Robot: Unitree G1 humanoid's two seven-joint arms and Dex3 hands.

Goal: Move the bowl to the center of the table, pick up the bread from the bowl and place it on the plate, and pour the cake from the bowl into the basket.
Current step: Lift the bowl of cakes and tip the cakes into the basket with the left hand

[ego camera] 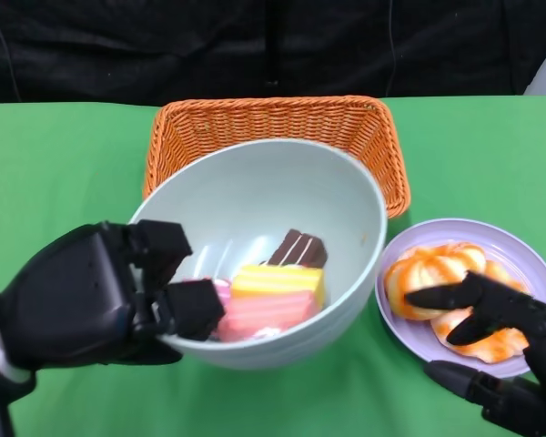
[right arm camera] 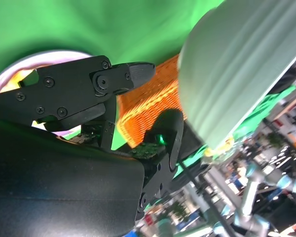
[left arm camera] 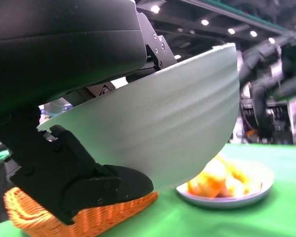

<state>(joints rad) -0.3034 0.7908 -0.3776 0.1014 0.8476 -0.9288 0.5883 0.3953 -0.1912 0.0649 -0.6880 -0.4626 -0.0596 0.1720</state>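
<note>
My left hand (ego camera: 100, 296) gripped the rim of the smooth, pale, faintly ribbed bowl (ego camera: 255, 196), lifted and tilted just in front of the woven orange basket (ego camera: 273, 123). Blocky cake slices (ego camera: 271, 289), pink, yellow and chocolate, sat inside. My right hand (ego camera: 500, 350) hovered empty, fingers spread, over the glossy twisted bread (ego camera: 428, 269) on the round lilac plate (ego camera: 519, 250).

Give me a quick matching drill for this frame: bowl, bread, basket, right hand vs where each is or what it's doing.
Things:
1. bowl
2. bread
3. basket
4. right hand

States:
A. lies on the purple plate
B. sits on the table behind the bowl, nothing visible in it
C. gripped at the rim by the left hand, tilted, cake inside
D. over the plate, holding nothing

Pairs: 1-C, 2-A, 3-B, 4-D
</note>
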